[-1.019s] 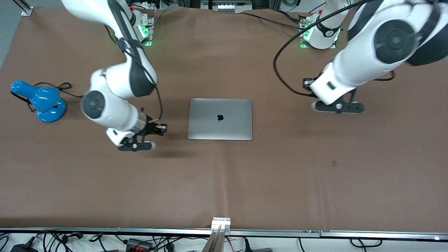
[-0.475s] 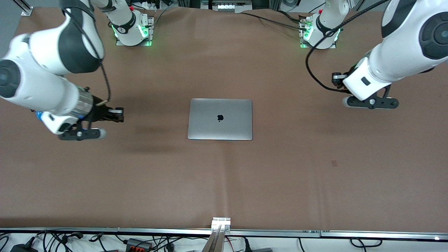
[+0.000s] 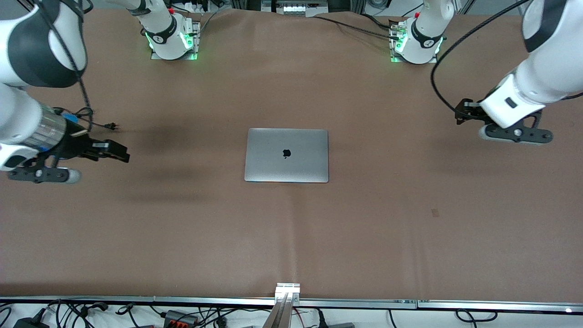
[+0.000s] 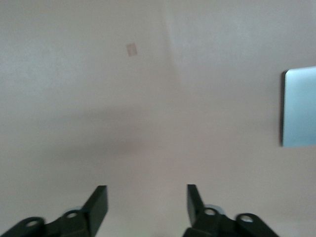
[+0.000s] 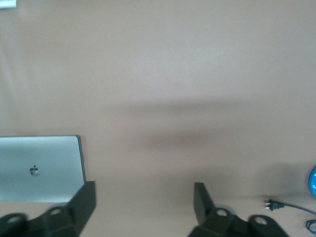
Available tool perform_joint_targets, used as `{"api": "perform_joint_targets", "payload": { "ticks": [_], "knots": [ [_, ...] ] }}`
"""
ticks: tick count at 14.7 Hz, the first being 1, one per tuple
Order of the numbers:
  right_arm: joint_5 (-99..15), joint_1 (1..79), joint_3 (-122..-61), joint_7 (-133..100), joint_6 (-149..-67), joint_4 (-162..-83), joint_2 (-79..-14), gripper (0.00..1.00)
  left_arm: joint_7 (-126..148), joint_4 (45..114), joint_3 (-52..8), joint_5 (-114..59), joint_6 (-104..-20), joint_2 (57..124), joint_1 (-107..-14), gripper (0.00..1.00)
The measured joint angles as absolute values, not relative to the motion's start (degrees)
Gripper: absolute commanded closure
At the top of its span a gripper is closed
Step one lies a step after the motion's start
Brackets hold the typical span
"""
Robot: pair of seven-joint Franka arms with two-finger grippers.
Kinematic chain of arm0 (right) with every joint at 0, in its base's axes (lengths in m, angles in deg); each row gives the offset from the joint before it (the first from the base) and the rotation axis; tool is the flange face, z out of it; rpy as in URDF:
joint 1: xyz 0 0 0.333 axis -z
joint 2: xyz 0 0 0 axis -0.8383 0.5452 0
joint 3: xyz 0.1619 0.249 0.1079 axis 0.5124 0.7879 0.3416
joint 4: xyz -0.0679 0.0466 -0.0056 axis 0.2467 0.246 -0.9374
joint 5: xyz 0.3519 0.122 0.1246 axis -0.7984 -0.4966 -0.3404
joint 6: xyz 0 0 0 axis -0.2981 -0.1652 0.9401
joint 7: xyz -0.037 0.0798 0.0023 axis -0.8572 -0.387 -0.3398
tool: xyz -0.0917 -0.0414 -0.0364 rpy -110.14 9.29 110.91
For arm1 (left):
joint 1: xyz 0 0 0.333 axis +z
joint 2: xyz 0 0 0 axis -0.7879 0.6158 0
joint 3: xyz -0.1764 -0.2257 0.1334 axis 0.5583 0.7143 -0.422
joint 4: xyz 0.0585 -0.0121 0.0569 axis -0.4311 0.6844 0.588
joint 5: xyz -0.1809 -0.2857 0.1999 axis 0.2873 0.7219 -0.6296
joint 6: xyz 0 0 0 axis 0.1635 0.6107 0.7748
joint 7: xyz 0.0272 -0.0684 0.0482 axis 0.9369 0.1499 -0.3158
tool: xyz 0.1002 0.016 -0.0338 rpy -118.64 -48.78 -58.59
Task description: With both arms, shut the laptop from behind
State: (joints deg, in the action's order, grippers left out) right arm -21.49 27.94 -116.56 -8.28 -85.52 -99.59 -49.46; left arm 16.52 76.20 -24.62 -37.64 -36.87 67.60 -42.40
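Both arms have swung outward, away from the laptop (image 3: pixel 286 155).
Front view: lid shut, it lies mid-surface (image 3: pixel 291 237); right tool (image 3: pixel 119 152) and left tool (image 3: pixel 463 111) hang over opposite ends. Wrist views: left tool (image 4: pixel 147 203) and right tool (image 5: pixel 144 202) released, holding nothing.

- The slim silver-grey metal laptop (image 3: pixel 286 155) is lying shut and flat mid-table on the brown table covering (image 3: pixel 291 237), with bare cloth showing along every edge of it.
- The right arm's black two-finger gripper (image 3: pixel 119 153) is hovering open over the covering toward its own end, well apart from the laptop.
- The left arm's black two-finger gripper (image 3: pixel 463 110) is hanging open over bare cloth at the left arm's end.
- A thin black power cord with a plug (image 3: pixel 107 126) is lying on the table near the right gripper.
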Motion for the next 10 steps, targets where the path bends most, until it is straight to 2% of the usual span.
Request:
{"api": "perform_joint_targets", "payload": {
  "ticks": [3,6,8,10],
  "knots": [
    [-20.2,43.5,-103.6,-8.3,-84.8,-96.0,-49.6,0.00,18.4,78.8,-28.6,-36.4,-38.8,65.7,-42.4,0.00],
    [-13.1,56.7,-90.3,-8.5,-84.7,-95.4,-50.5,0.00,18.3,80.3,-28.7,-36.3,-39.0,64.4,-42.6,0.00],
    [-10.4,58.7,-87.1,-8.5,-84.4,-95.4,-51.1,0.00,18.3,80.4,-28.7,-36.3,-39.0,64.3,-42.6,0.00],
    [-9.5,58.4,-86.9,-8.5,-84.4,-95.4,-51.6,0.00,18.3,80.5,-28.7,-36.3,-39.0,64.3,-42.6,0.00]
  ]
}}
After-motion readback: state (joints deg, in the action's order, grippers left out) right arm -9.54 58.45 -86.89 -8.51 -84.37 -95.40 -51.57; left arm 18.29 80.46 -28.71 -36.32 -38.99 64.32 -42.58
